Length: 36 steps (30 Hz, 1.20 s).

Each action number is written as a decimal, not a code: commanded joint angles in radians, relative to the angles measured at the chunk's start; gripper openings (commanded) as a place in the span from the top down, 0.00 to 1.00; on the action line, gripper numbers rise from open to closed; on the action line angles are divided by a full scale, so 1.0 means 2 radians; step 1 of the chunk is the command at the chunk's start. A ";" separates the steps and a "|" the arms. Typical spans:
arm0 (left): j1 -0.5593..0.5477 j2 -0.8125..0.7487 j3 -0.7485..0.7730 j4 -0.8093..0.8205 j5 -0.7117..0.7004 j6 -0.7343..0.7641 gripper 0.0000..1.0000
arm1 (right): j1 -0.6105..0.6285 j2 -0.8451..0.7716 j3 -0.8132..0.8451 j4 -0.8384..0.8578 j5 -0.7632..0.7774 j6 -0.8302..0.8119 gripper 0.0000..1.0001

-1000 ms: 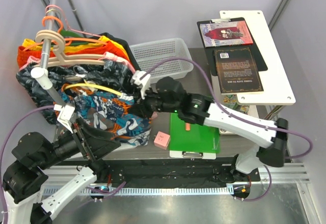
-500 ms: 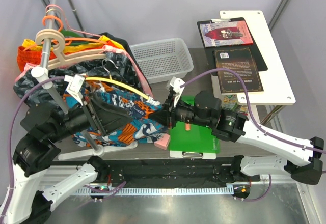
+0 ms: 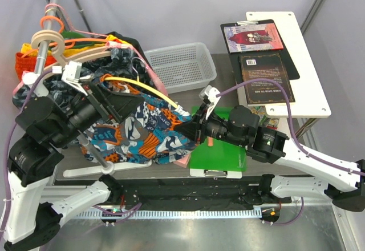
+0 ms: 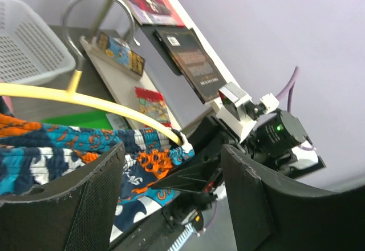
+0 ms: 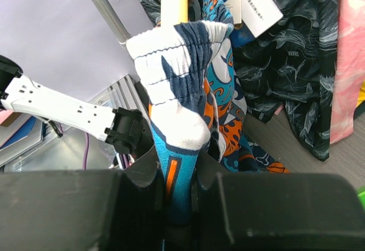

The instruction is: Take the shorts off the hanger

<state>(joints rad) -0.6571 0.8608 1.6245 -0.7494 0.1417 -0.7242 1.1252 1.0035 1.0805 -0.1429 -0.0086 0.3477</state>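
The printed shorts (image 3: 142,134) hang stretched over the pale yellow hanger (image 3: 142,86) left of centre. My right gripper (image 3: 191,128) is shut on their waistband beside the hanger's right tip. In the right wrist view the gathered waistband of the shorts (image 5: 177,91) caps the hanger's end (image 5: 173,0) and runs down into my right gripper (image 5: 179,199). My left gripper (image 3: 117,105) sits just left of the shorts, near the hanger's arm. In the left wrist view my left gripper (image 4: 171,205) stands open with nothing between its fingers; the shorts (image 4: 85,142) and hanger (image 4: 114,105) lie beyond them.
A clothes rail (image 3: 48,17) at far left carries other garments, a beige hanger (image 3: 74,54) and a dark navy garment (image 3: 122,68). A white basket (image 3: 179,63) stands behind. A green board (image 3: 219,148) and a pink block (image 3: 182,161) lie below my right gripper. Books rest on a white shelf (image 3: 308,74).
My right gripper has pulled the shorts' waistband rightward and nearer, stretching the fabric along the hanger. My left arm has risen toward the hanger and its jaws have narrowed somewhat.
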 commanded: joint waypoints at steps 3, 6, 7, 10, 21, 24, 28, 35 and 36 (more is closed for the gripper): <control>-0.001 -0.011 0.034 0.041 -0.095 0.078 0.39 | 0.000 -0.007 0.010 0.093 0.010 0.009 0.99; -0.001 -0.009 0.028 0.054 -0.108 0.095 0.41 | 0.000 -0.003 0.023 0.087 -0.007 0.015 0.99; -0.001 -0.009 0.022 0.075 -0.106 0.097 0.41 | 0.000 -0.002 0.026 0.089 -0.007 0.019 0.99; -0.001 -0.006 0.002 0.111 -0.098 0.091 0.41 | 0.000 -0.002 0.022 0.101 -0.016 0.030 0.99; -0.001 -0.012 -0.030 0.188 -0.041 0.015 0.44 | 0.000 -0.015 0.025 0.075 -0.029 0.021 0.99; -0.001 -0.010 -0.008 0.173 -0.063 0.012 0.45 | 0.000 -0.009 0.033 0.054 -0.042 0.019 0.99; -0.001 0.032 0.080 0.053 -0.118 0.048 0.48 | 0.000 0.001 0.056 0.042 -0.046 0.013 0.99; -0.001 0.060 0.137 -0.038 -0.141 0.091 0.50 | 0.000 0.013 0.091 0.048 -0.056 0.011 0.99; -0.001 0.062 0.140 -0.041 -0.139 0.096 0.51 | 0.000 0.015 0.100 0.049 -0.059 0.010 0.99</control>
<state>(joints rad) -0.6586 0.9463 1.8904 -0.7120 -0.1097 -0.5968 1.1248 1.0416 1.1790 -0.1879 -0.0994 0.3878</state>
